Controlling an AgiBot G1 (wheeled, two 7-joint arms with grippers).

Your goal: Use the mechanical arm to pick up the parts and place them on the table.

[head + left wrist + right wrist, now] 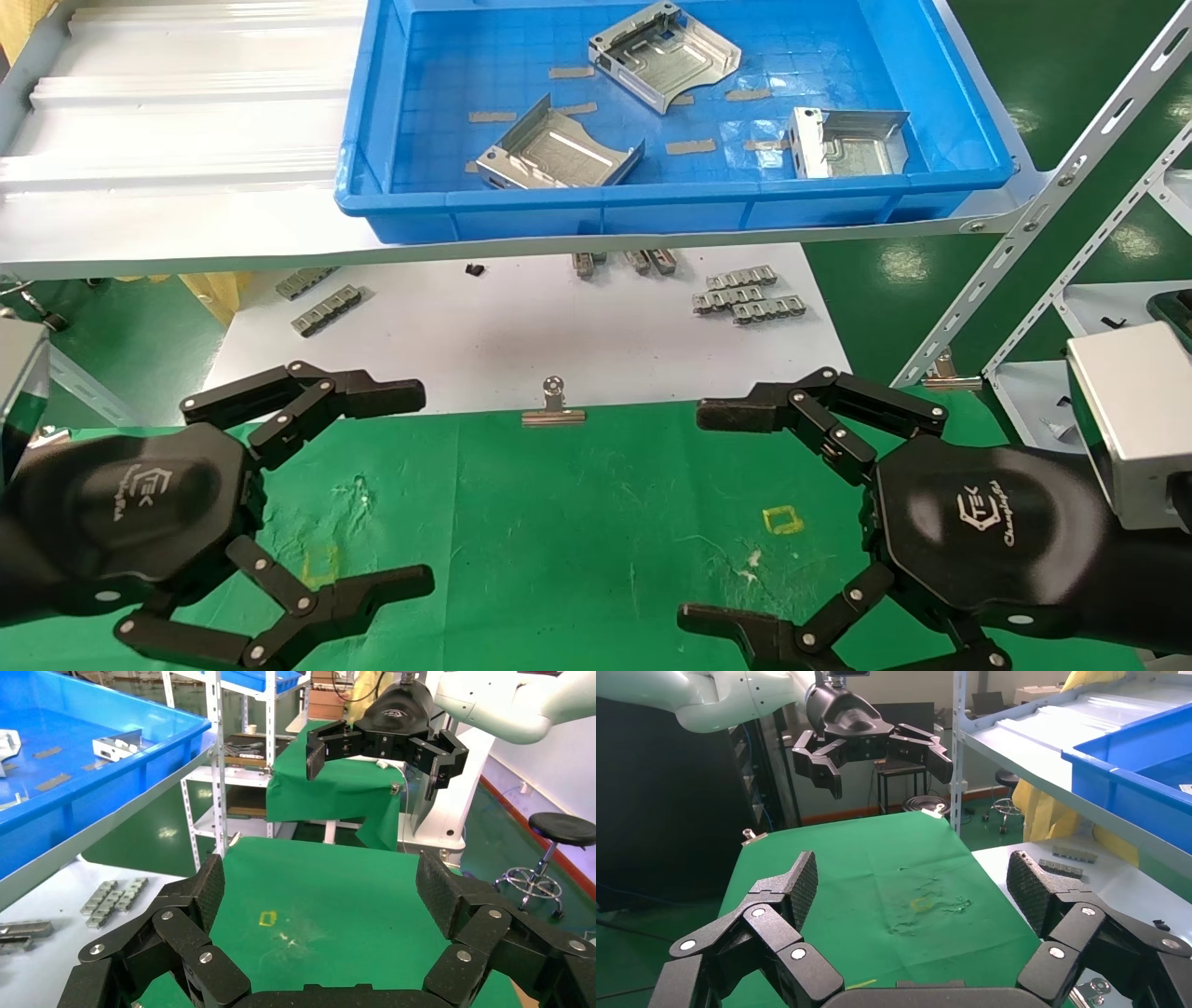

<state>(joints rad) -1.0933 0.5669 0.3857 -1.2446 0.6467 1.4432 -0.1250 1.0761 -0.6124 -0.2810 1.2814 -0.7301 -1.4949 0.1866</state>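
Green table (pixel 577 522) bare | both hands (pixel 424 494) (pixel 694 513) released, wrists cropped | tray (pixel 652 210) parts (pixel 559 154) partly wall-hidden

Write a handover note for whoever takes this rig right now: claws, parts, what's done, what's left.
Left claw: open, empty, hovering over the left side of the green table.
Right claw: open, empty, hovering over the table's right side.
Parts: all three sit in the blue tray on the shelf above: one at front left, one at the back, one at front right.
Done: nothing; no part lies on the table.
Left: pick each of the three parts out of the tray and set it on the green cloth.
Note: the small grey strips and the binder clip on the white board are not part of the job.
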